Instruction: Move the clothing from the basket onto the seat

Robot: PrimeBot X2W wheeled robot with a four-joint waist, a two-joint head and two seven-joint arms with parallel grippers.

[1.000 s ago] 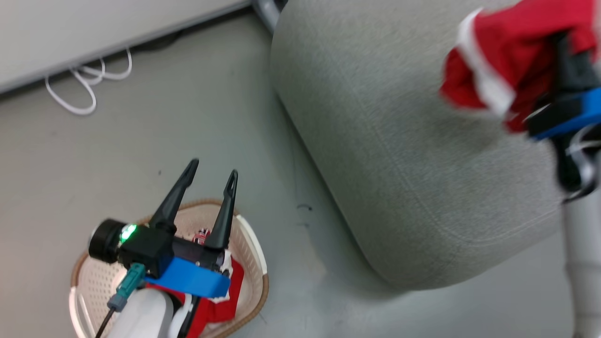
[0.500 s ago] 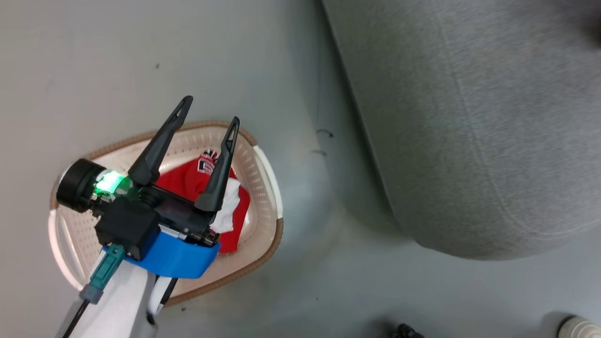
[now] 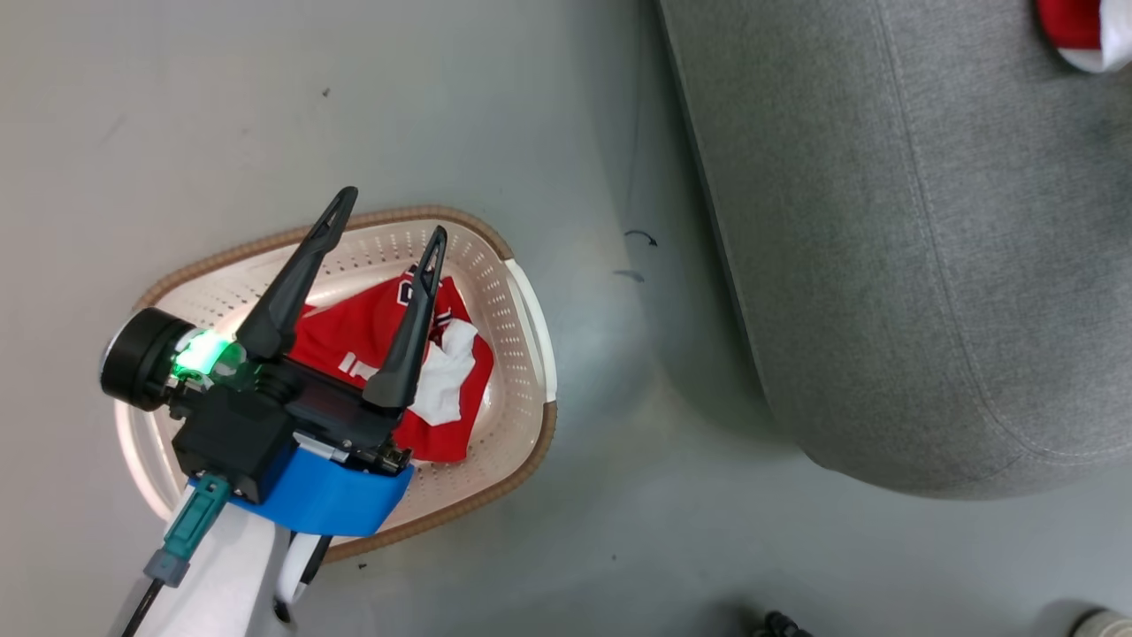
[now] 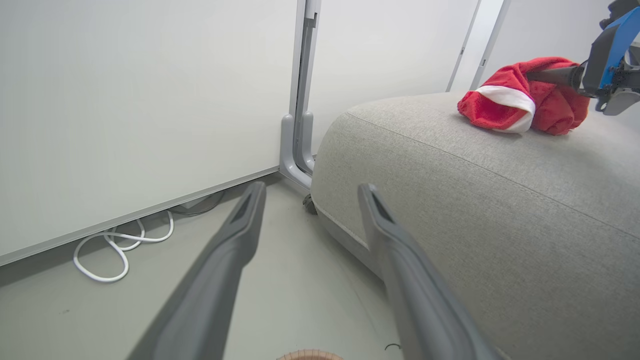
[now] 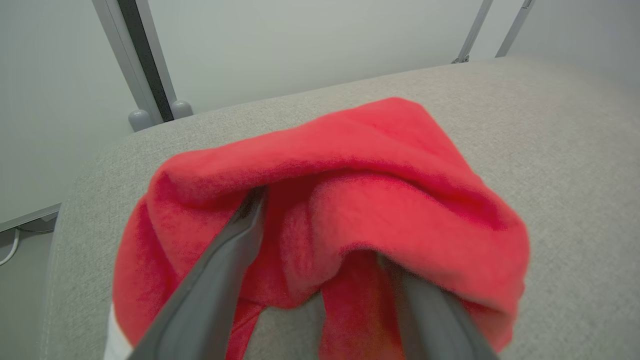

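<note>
Left gripper (image 3: pixel 393 212): jaws wide apart, both fingers bare, nothing held. Straight below it is the basket (image 3: pixel 508 354), on the floor (image 3: pixel 265 106). A garment (image 3: pixel 345 336), red with white panels, lies crumpled in the basket bottom, under and between the fingers in the head view. Cannot tell if the fingers touch it. The seat (image 3: pixel 884 265) is off to this gripper's right, apart from the basket. In the left wrist view the seat's rounded corner is ahead-right of the fingers. A white cable (image 4: pixel 120 250) lies on the floor ahead-left, at the foot of the wall panel (image 4: pixel 150 100).

Right gripper (image 5: pixel 320 230): fingers spread apart, low over the seat top. The second garment (image 5: pixel 400 210), red with a white band, rests on the seat, bunched over and between the fingers. The tips are hidden under the cloth. The cloth looks loose, draped not pinched. In the left wrist view one finger of this gripper pokes into the garment from the side.
</note>
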